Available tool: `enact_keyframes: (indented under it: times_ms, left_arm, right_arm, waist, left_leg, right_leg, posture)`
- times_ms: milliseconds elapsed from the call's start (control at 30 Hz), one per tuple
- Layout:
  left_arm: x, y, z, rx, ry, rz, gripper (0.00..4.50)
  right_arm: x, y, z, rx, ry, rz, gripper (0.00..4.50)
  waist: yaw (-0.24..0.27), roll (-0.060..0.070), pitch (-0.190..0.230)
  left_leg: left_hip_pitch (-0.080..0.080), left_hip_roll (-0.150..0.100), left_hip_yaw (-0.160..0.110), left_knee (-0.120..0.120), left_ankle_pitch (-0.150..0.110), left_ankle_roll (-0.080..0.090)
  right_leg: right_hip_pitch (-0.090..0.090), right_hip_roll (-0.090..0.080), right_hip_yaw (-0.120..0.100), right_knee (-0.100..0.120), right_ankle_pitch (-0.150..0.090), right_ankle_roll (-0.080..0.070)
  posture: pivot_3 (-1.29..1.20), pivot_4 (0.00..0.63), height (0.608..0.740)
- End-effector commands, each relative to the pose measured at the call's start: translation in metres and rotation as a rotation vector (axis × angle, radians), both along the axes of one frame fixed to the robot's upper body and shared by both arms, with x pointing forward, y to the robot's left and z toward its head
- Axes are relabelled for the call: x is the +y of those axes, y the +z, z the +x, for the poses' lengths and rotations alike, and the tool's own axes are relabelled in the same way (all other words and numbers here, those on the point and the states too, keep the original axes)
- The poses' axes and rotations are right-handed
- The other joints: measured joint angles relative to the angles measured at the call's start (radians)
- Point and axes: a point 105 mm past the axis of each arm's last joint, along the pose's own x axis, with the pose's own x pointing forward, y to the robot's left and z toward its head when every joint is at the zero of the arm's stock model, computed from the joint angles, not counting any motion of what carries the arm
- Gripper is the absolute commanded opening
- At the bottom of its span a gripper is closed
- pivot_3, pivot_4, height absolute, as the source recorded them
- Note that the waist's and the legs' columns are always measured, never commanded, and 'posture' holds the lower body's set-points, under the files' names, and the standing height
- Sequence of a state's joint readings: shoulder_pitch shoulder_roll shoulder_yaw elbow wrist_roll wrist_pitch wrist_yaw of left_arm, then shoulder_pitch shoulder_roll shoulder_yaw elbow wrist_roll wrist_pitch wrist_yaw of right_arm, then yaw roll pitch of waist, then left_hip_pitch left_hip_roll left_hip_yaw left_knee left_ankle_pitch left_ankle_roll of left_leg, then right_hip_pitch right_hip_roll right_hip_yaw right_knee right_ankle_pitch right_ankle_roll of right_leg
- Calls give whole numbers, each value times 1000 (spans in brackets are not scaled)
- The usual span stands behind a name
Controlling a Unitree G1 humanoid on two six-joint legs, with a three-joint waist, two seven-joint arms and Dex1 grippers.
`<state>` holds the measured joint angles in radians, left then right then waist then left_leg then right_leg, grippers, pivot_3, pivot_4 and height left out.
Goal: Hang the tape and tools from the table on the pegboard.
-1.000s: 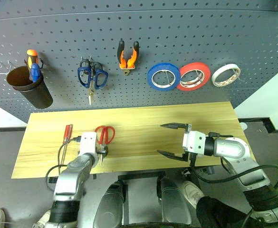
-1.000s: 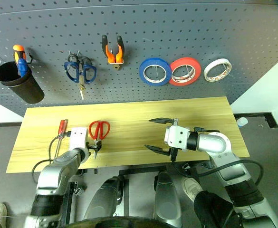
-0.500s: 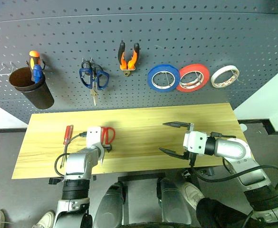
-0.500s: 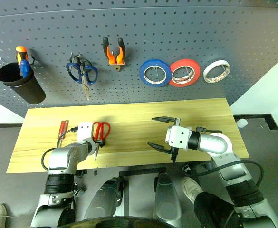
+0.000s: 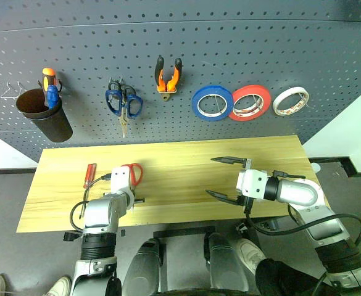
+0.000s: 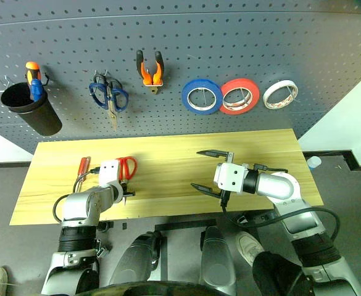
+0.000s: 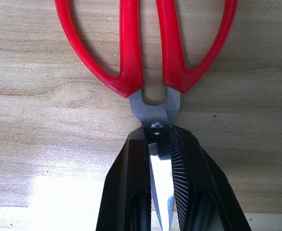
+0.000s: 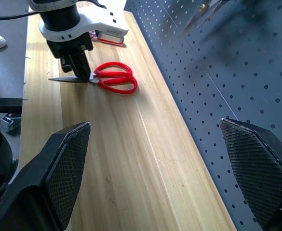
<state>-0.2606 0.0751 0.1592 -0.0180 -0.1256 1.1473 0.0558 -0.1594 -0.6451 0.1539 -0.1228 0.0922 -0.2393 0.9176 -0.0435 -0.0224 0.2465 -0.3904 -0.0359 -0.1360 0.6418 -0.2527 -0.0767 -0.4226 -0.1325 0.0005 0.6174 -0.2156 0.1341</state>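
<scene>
The red scissors (image 7: 150, 53) lie flat on the tabletop (image 5: 186, 160) near its front left part, handles toward the pegboard (image 5: 229, 49), blades toward the front edge. The left end effector (image 7: 160, 159) is clamped on the blades just below the pivot, its two black fingers (image 7: 131, 183) pressed against either side of the steel. Just left of it lies the red screwdriver (image 5: 89, 174). The right end effector (image 5: 224, 179) hovers over the tabletop's right half with its fingers spread wide, gripping nothing. On the pegboard hang the pliers (image 5: 168, 75), the cream tape (image 5: 291, 100) at the far right, a red roll (image 5: 250, 102), a blue roll (image 5: 211, 102), blue scissors (image 5: 124, 103) and a dark cup (image 5: 43, 114) with a screwdriver in it.
</scene>
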Motion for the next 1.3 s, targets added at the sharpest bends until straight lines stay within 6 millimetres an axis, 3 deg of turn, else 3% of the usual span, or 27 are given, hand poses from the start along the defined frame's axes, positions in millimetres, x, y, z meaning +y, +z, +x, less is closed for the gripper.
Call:
enact_keyframes:
  times_ms: [33, 200, 300, 433, 600, 700, 833, 933, 1067, 1300]
  left_arm:
    - [-2, -2, -3, 8, -18, -3, 246]
    - [0, 18, -2, -121, -57, -47, 246]
    - [12, 36, -12, -227, -106, -66, 246]
    - [42, 59, -28, -394, -182, -8, 246]
    - [53, 114, -50, -773, -330, -8, 246]
    - [54, 145, -69, -960, -371, -145, 246]
    - [65, 191, -76, -1198, -361, -206, 246]
    - [78, 211, -69, -1276, -338, -120, 246]
    - [83, 217, -50, -1249, -355, 42, 246]
    - [74, 203, -6, -1147, -441, 216, 246]
  right_arm:
    - [5, 8, 1, -44, 15, 22, 4500]
    - [6, 11, 0, -49, 17, 37, 4500]
    - [7, 22, -2, -15, 32, 109, 4500]
    - [11, 36, -10, 103, 92, 208, 4500]
    - [12, 42, -13, 205, 132, 235, 4500]
    - [13, 44, -10, 209, 136, 234, 4500]
    - [18, 52, -8, 200, 157, 258, 4500]
    - [22, 59, -6, 181, 164, 273, 4500]
    - [24, 63, -3, 161, 165, 285, 4500]
    - [28, 71, -9, 233, 205, 354, 4500]
  waist:
    - [0, 0, 0]
    - [-2, 0, 0]
    - [-3, 0, 0]
    - [-3, 0, -1]
    - [9, 1, -3]
    - [10, 0, -6]
    - [21, 2, -10]
    - [27, 1, -15]
    - [28, 0, -21]
    - [28, 0, -27]
  left_leg:
    - [0, 0, 0, 1, 0, 0]
    - [0, 0, 0, 2, 0, 0]
    - [0, 0, 0, 2, 0, 0]
    - [0, 0, 0, 3, 0, 0]
    - [-2, 0, 0, 4, 0, 0]
    - [-2, 0, 1, 5, -1, 0]
    - [-1, 1, 1, 5, 0, 1]
    - [-1, 1, 1, 5, 0, 1]
    - [-1, 0, 1, 6, 0, 1]
    - [0, 0, 2, 5, -1, 1]
  right_leg:
    - [0, 0, 0, 0, 0, 0]
    - [1, 0, 0, 0, 1, 0]
    - [0, 0, 0, 1, 1, 0]
    - [0, 0, 1, 1, 1, -1]
    - [1, 0, 1, -2, 0, -6]
    - [2, -1, 1, -4, 0, -8]
    - [2, 0, 1, -3, 0, -8]
    - [2, 0, 1, -2, 1, -7]
    - [3, 0, 1, -3, 1, -6]
    - [4, 1, 1, -3, 2, -4]
  posture:
    - [-98, 171, 733]
    - [-104, 167, 733]
    - [-104, 167, 733]
    - [-91, 164, 733]
    - [-68, 159, 733]
    - [-56, 155, 733]
    - [-48, 150, 733]
    - [-47, 147, 733]
    - [-48, 142, 733]
    - [-54, 134, 733]
